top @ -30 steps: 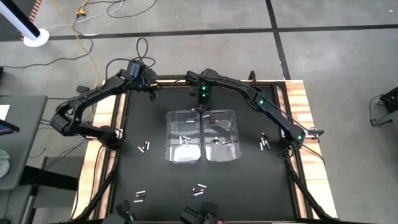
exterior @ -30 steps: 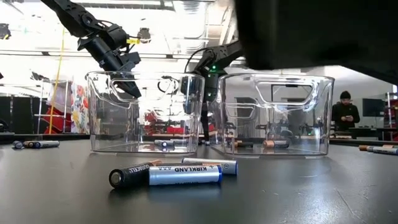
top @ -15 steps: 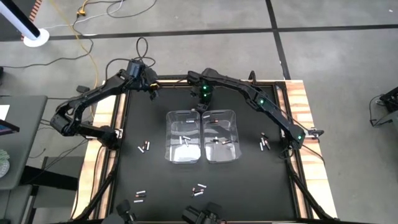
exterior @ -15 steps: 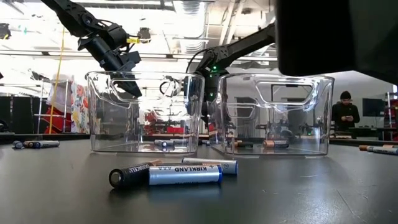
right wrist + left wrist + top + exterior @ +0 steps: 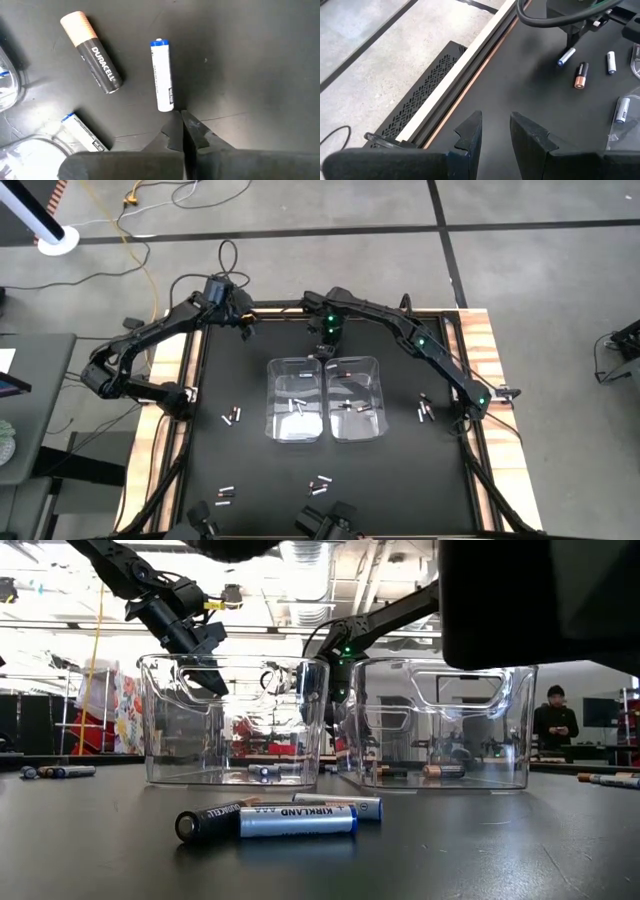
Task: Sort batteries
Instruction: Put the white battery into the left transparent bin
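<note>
On the black bench (image 5: pixel 250 480) the right claw (image 5: pixel 181 120) is down near the far edge, just behind the two clear bins (image 5: pixel 325 398), with its fingers pressed together and nothing between them. Its tips sit right at the end of a white battery with a blue cap (image 5: pixel 162 75), which lies flat on the mat; whether they touch it cannot be told. Beside that one lies a black and copper battery (image 5: pixel 92 51), and another blue-tipped battery (image 5: pixel 84 131) lies near a bin's edge. The left claw (image 5: pixel 495 131) hangs over the far left part of the bench, close to the wooden rim (image 5: pixel 470 60), its fingers a little apart and holding nothing. The remaining batteries are scattered: three near the left edge (image 5: pixel 232 416), a few near the right edge (image 5: pixel 423 410), a few close to the near edge (image 5: pixel 320 484) and (image 5: pixel 225 495), and several lying inside the bins (image 5: pixel 296 404). From bench level, three batteries (image 5: pixel 280 818) lie together in front of the bins, one labelled Kirkland. A person (image 5: pixel 558 725) stands in the room beyond.
</note>
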{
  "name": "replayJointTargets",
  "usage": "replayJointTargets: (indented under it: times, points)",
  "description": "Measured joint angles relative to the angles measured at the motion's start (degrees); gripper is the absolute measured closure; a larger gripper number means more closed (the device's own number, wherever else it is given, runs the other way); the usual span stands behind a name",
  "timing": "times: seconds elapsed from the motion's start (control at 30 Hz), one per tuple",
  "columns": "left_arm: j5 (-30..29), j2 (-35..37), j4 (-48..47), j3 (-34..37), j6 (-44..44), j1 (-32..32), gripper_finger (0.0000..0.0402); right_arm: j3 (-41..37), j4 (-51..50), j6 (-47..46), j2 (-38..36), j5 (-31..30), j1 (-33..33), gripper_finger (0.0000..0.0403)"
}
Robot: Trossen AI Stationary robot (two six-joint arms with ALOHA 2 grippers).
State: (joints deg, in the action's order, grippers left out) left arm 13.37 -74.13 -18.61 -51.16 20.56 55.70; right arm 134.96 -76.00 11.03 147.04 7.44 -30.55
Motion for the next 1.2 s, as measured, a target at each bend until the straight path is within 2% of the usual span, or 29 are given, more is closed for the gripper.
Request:
replayJointTargets:
  times: [0.23,0.47,0.73,1.2]
  points:
    - [-0.02,0.00,0.13,-0.02,-0.18,-0.02,0.0307,0.02,-2.37,0.61,0.00,0.20,-0.10,0.0395]
    - [0.00,0.00,0.06,-0.02,-0.42,0.00,0.0307,0.02,-6.08,0.26,-0.13,0.20,-1.09,0.0364]
    - [-0.02,0.00,0.04,-0.02,-0.42,-0.02,0.0307,0.04,-3.74,-0.52,-1.77,0.20,-1.50,0.0344]
    - [-0.02,0.00,0.04,-0.02,-1.04,-0.02,0.0307,0.04,3.08,-1.41,-4.00,0.20,-1.26,0.0342]
